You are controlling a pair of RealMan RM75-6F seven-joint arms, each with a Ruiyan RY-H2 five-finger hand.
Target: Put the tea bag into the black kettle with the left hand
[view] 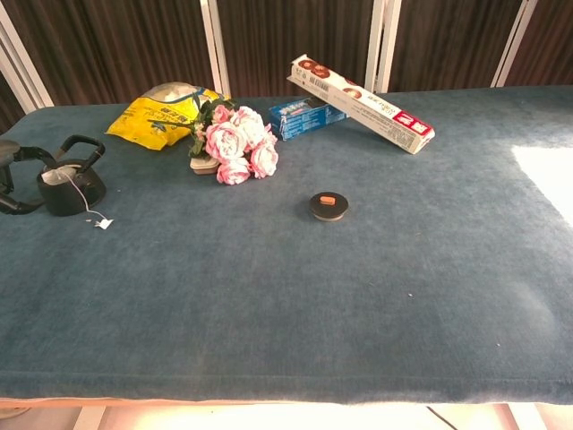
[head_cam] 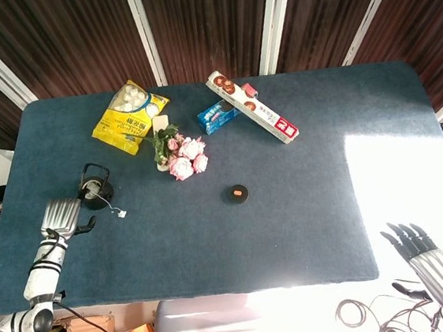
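Note:
The black kettle (head_cam: 94, 194) (view: 70, 184) stands lidless near the table's left edge. The white tea bag (view: 57, 176) lies inside its mouth. Its string runs over the rim to a small paper tag (head_cam: 121, 214) (view: 101, 223) lying on the cloth. My left hand (head_cam: 62, 216) is just left of the kettle, holding nothing, with a finger reaching to its mouth; the chest view shows only a sliver of the hand (view: 7, 170) at the frame's left edge. My right hand (head_cam: 425, 259) hangs past the table's front right corner, fingers spread and empty.
A round black lid with an orange knob (head_cam: 239, 193) (view: 328, 205) sits mid-table. Pink flowers (head_cam: 185, 158), a yellow snack bag (head_cam: 129, 116), a blue box (head_cam: 217, 116) and a long biscuit box (head_cam: 253, 117) lie toward the back.

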